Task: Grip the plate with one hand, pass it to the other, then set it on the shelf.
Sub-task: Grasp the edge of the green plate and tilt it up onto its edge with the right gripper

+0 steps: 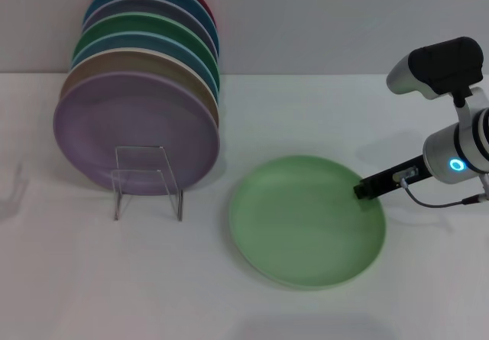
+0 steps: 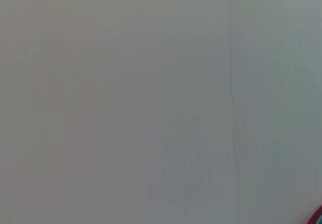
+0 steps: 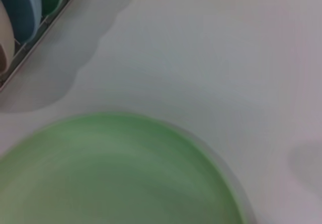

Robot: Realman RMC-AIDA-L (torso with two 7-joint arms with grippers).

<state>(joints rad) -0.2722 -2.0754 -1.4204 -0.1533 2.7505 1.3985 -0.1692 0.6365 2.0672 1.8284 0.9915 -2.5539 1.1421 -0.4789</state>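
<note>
Reaching in from right, right gripper (image 1: 364,189) sat at pale green plate (image 1: 306,221) right rim; finger state unclear. Plate lay flat on white table (image 1: 114,279), near wire shelf (image 1: 147,181).

The plate (image 1: 306,221) looked like matte plastic, smooth, pale mint with no shine. The stand (image 1: 147,179) was thin metal wire. The stacked plates (image 1: 141,88) had the same dull, smooth finish. The tabletop (image 1: 92,279) was plain matte white. The right gripper (image 1: 361,189) looked black and matte, on a satin silver arm.
</note>
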